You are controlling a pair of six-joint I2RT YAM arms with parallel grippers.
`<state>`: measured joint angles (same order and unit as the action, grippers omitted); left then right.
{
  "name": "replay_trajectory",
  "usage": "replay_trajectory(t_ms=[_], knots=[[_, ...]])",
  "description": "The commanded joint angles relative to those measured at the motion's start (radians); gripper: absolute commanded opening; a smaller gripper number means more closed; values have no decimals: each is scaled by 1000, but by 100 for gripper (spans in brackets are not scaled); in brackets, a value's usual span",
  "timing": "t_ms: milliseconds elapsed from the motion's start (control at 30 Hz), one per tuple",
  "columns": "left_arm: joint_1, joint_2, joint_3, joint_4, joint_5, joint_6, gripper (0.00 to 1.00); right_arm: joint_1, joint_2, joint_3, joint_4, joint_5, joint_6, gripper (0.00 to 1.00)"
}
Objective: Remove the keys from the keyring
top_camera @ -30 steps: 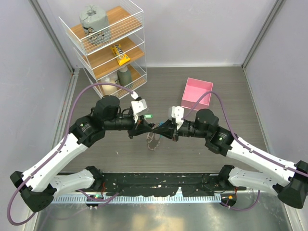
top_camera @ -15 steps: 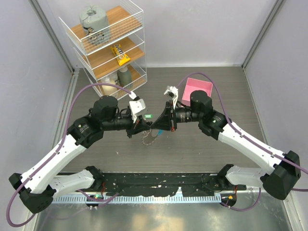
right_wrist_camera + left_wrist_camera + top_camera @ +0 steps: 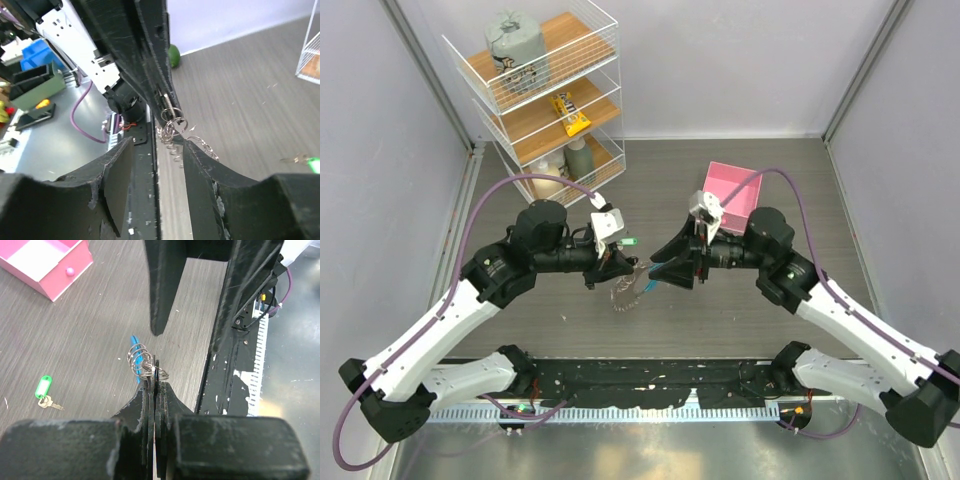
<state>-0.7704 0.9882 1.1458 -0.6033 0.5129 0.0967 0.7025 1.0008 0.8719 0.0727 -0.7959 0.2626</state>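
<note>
Grey table; left claw opposite right claw.

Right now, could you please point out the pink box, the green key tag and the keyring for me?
pink box [image 3: 732,190]: top view, its bare inside floor.
green key tag [image 3: 44,386]: left wrist view, the tag's middle.
keyring [image 3: 140,359]: left wrist view, its wire loops.

No legible txt in any view. Yellow packet on mid shelf of wire rack has dark print, too small to read. Green key tag on surface: pale insert, looks blank. Pink box: plain, no lettering.
</note>
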Motion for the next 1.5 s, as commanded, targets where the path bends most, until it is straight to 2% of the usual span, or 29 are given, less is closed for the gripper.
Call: replay_trajectory(t_ms=[0, 167, 300, 500, 1000, 1233, 1367, 1467], knots=[[-4, 0, 45, 42, 47, -6, 0, -5, -82, -66, 99, 29, -198, 49], [-4, 6, 51, 45, 61, -15, 0, 38, -152, -162, 226, 69, -287, 41], [-4, 7, 57, 43, 72, -25, 0, 94, -165, -186, 227, 121, -423, 39], [-4, 7, 58, 46, 85, -32, 0, 156, -143, -201, 249, 182, -535, 37], [-4, 4, 58, 60, 125, -49, 0, 192, -79, -163, 268, 219, -562, 28], [-4, 10, 54, 62, 134, -49, 0, 195, -83, -168, 292, 222, -551, 27], [-4, 7, 54, 60, 133, -46, 0, 195, -88, -169, 294, 230, -553, 24], [-4, 9, 54, 60, 131, -46, 0, 195, -90, -171, 294, 227, -548, 17]])
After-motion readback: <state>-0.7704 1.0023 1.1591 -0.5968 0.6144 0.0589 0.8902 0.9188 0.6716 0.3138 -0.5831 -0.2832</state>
